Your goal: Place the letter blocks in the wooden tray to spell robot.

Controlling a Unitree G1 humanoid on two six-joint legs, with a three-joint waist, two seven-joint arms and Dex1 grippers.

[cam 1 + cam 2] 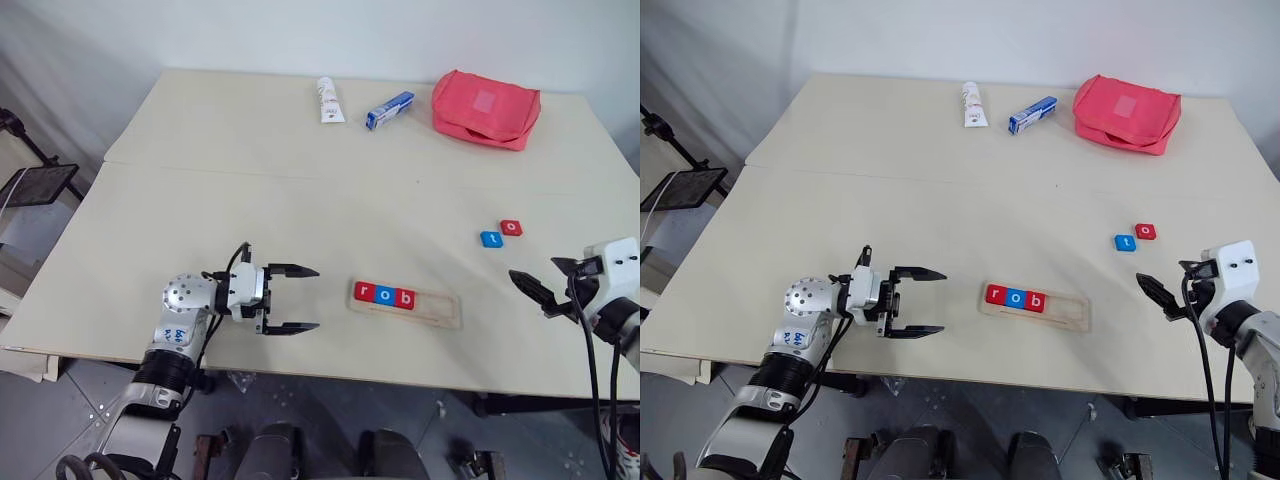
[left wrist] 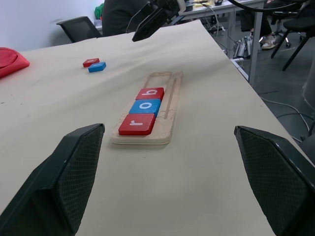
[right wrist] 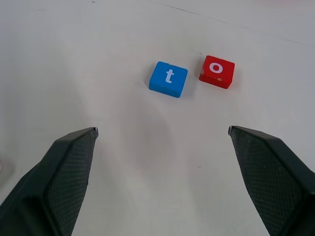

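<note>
1. The wooden tray (image 1: 405,307) lies near the front edge of the bench (image 1: 300,200) with three letter blocks in its left end: red r (image 1: 364,291), blue o (image 1: 385,295), red b (image 1: 405,298). The right part of the groove is bare. The wrong order is the main risk here. The next slot needs the red o (image 3: 216,72), but the blue t (image 3: 168,79) lies just beside it and nearer the right tool (image 3: 162,147). A grab at the closest tile would spell it wrong.

2. The right tool's fingers are spread wide and hold nothing, aimed at the pair. The two tiles sit nearly corner to corner, so a wide closing could catch both, or nudge the t aside.

3. The tiles are flat and low. A finger coming in too high would likely slip over the top, and one too low would scrape the bench.

4. The left tool (image 1: 291,299) is also spread and empty, hovering just left of the tray. A forward drift could push the tray and shift the seated tiles.

5. Setting the o down against the b could tilt it on the groove's rim.
</note>
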